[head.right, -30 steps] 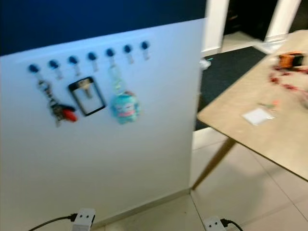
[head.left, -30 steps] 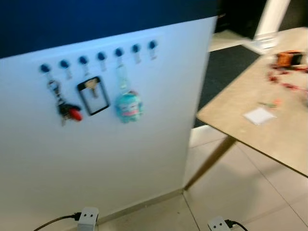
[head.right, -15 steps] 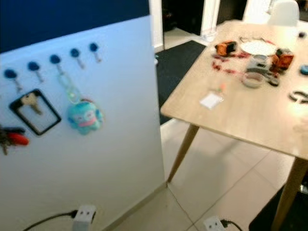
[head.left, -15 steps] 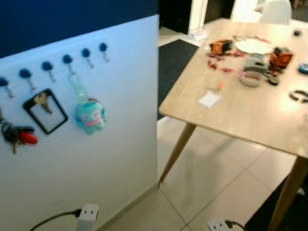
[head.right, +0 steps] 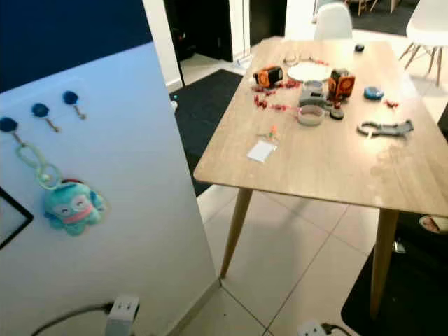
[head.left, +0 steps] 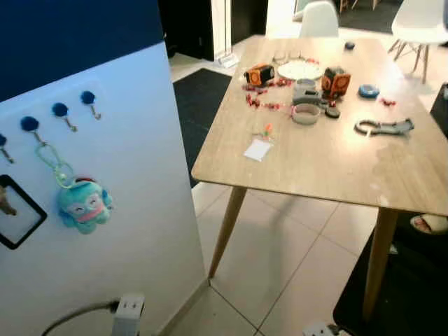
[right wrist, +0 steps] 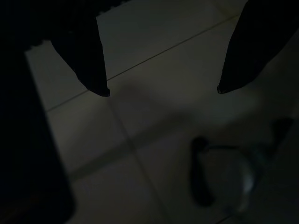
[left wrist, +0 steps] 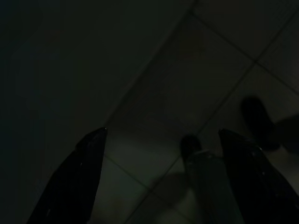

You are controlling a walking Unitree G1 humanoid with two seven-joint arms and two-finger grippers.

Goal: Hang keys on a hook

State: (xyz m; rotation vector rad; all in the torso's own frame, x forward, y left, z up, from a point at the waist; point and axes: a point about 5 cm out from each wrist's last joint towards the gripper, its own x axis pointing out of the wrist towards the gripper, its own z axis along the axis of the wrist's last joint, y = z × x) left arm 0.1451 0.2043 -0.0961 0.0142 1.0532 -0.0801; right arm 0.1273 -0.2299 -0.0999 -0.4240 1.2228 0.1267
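A white panel (head.left: 133, 175) on my left carries a row of blue hooks (head.left: 60, 110). From one hook hangs a teal plush keychain (head.left: 84, 206) on a pale ring. A black frame holder (head.left: 15, 222) with a key hangs at the left edge, partly cut off. The two hooks nearest the panel's right edge are bare. Both arms hang low over the tiled floor. In the dark left wrist view my left gripper (left wrist: 162, 133) is open with nothing between its fingers. My right gripper (right wrist: 161, 91) is likewise open and holds nothing.
A wooden table (head.left: 336, 175) stands to the right, with orange items (head.left: 260, 73), a roll of tape, a white plate (head.left: 299, 69), a paper slip (head.left: 258, 150) and a grey metal piece (head.left: 383, 127). White chairs (head.left: 318, 19) stand behind. The white block (head.left: 128, 315) with cable is part of my own arm.
The camera has swung to the right: the hook panel slid left, the red key bunch left the picture, and the whole table came into view. The picture is sharper now.
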